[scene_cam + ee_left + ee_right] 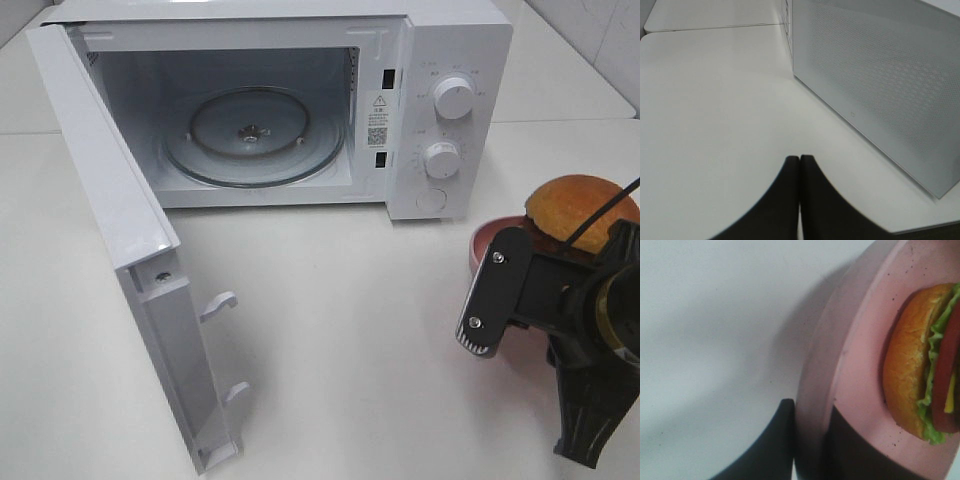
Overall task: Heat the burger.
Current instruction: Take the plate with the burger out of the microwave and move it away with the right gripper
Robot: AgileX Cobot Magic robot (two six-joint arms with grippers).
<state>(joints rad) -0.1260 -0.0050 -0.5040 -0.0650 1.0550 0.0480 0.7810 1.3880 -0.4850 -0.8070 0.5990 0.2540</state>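
Burger (920,365) sat on the pink plate (860,390) right of the microwave (300,110); right tool (810,450) pinched the plate's rim. Keeping it level would prevent sliding. Left tool (800,200) was closed, empty.

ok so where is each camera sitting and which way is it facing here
Exterior high: mounted above, looking down at the open microwave, table and burger on the pink plate; the right arm shows.
Left wrist: low over the table, facing the microwave door's perforated outer face; the shut left gripper shows.
Right wrist: close at the plate's edge; the right gripper is clamped on the rim.
Shared: exterior and right wrist both see burger and plate; exterior and left wrist both see the door.
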